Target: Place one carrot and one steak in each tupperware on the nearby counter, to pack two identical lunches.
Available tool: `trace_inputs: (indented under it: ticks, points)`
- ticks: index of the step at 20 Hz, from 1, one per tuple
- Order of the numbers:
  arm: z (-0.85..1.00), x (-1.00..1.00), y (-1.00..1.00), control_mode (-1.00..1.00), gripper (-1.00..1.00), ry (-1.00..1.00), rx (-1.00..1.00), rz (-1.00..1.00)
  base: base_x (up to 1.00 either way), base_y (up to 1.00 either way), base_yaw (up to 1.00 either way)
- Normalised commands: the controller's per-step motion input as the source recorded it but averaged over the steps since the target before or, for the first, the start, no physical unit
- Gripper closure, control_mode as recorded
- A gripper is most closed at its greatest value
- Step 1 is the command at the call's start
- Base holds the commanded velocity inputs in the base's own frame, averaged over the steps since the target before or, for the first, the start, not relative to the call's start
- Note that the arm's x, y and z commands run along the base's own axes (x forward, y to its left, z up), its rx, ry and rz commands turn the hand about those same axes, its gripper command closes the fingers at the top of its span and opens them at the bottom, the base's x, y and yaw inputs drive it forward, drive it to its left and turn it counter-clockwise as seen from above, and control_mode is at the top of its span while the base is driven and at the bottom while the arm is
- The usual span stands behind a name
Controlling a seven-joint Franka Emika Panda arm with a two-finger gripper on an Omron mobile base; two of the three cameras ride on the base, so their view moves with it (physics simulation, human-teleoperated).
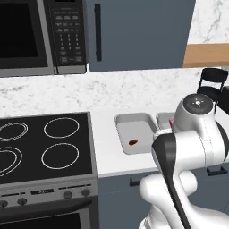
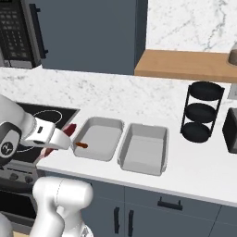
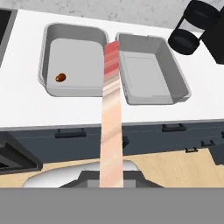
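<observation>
Clamped in the pincer (image 3: 111, 183), a steak (image 3: 111, 118) stretches from bottom centre up between two tupperware trays (image 3: 51, 57) on the white surface (image 3: 26, 109), the left one holding a carrot (image 3: 61, 78).

Pincer (image 2: 65, 139) clamped tight (arm folded low), wrist pointing forward
</observation>
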Motion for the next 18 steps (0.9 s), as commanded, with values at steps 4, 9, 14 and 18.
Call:
trace_inputs:
  ticks: [4,9,14,18]
  points:
    - [0.00,0.00,0.00,1.00,1.00,0.00,0.00,0.00,0.41,0.00,0.00]
    - [-0.02,0.52,0.00,-1.00,1.00,0.00,0.00,0.00,0.08,0.00,0.00]
    - [-0.29,0.92,-0.01,-1.00,1.00,0.00,0.00,0.00,0.00,0.00,0.00]
    - [-0.67,0.99,-0.09,-1.00,1.00,0.00,0.00,0.00,0.00,0.00,0.00]
